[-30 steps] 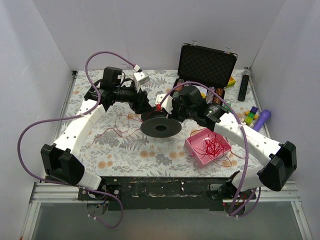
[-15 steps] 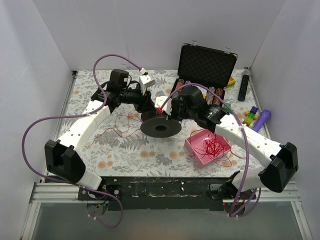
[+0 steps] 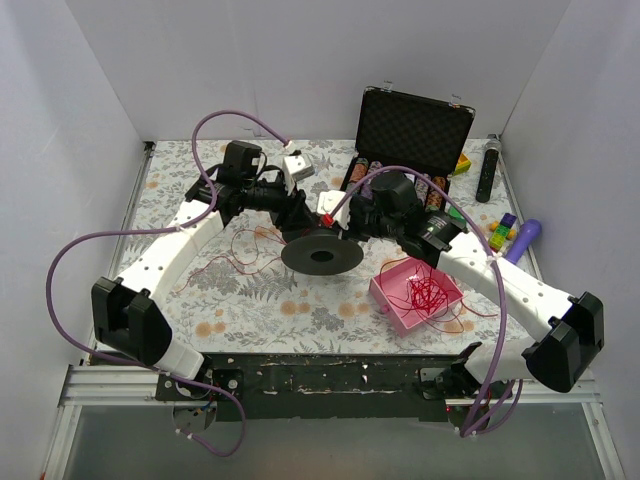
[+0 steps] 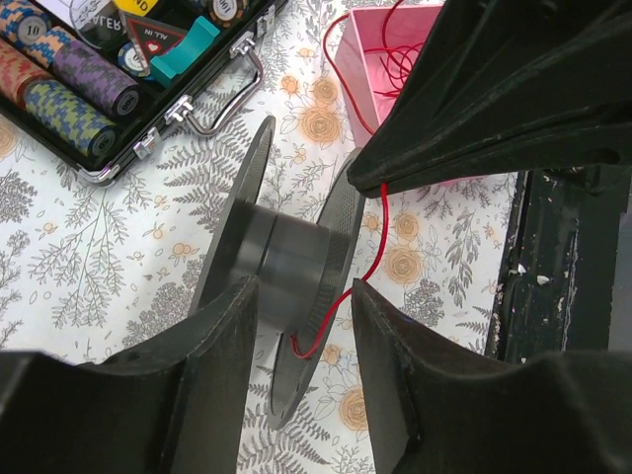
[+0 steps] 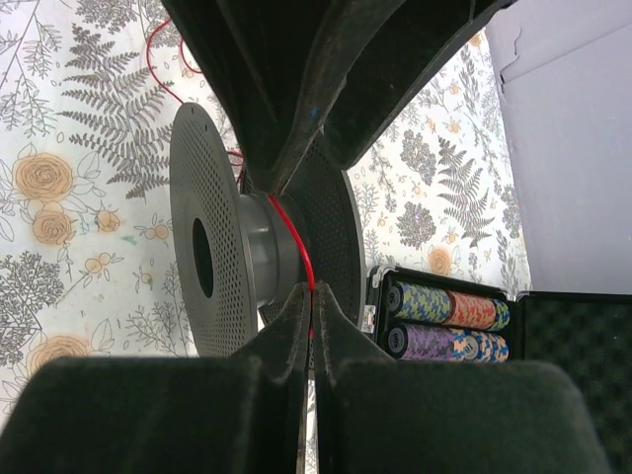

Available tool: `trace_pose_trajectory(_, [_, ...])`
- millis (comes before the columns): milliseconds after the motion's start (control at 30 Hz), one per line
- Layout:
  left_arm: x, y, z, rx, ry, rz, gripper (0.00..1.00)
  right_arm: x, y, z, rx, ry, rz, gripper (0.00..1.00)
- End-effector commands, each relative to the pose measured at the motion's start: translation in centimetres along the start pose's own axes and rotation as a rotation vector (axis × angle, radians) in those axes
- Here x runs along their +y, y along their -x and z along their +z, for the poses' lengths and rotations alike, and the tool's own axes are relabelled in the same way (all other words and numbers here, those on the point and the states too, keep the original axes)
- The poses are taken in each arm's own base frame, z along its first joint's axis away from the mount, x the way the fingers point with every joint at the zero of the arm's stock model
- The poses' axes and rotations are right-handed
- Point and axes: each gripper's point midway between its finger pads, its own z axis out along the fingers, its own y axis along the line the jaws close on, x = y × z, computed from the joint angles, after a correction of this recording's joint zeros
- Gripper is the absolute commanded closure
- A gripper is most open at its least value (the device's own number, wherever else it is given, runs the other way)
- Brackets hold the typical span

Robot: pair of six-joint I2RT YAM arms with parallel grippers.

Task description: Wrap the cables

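Note:
A black spool [image 3: 321, 254] sits mid-table between both grippers. My right gripper [image 5: 314, 294] is shut on a thin red cable [image 5: 293, 242] that runs from its fingertips up onto the spool's grey hub [image 5: 259, 247]. My left gripper [image 4: 301, 296] is open, its fingers straddling one flange of the spool [image 4: 341, 232]; the cable [image 4: 373, 247] passes between them from the right gripper's tip [image 4: 380, 183]. More red cable lies loose on the table [image 3: 240, 258] to the left. A tangle of it fills the pink tray [image 3: 392, 300].
An open black case [image 3: 412, 125] with poker chips [image 4: 74, 74] stands behind the spool. A black remote [image 3: 487, 170], toy bricks [image 3: 502, 232] and a purple object [image 3: 527, 238] lie at the right. The table's dark front edge [image 4: 553, 267] is close to the tray.
My left arm has moved slightly right and down. My right gripper has turned slightly with the cable. The spool has stayed in place.

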Motion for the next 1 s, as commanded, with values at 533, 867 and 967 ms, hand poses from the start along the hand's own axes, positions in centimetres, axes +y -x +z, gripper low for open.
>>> trace_pose_trajectory(533, [-1.1, 4.8, 0.0, -0.082, -0.038, 0.112, 0.38, -1.0, 0.8, -1.2, -0.08, -0.026, 0.052, 0.99])
trace_pose_trajectory(867, [-1.9, 2.3, 2.5, -0.03, -0.088, 0.099, 0.42, -0.7, 0.8, -1.1, -0.114, -0.023, 0.074, 0.99])
trace_pose_trajectory(967, [-1.7, 2.2, 2.7, -0.023, -0.08, 0.097, 0.49, -0.7, 1.2, -1.4, -0.13, -0.025, 0.073, 0.99])
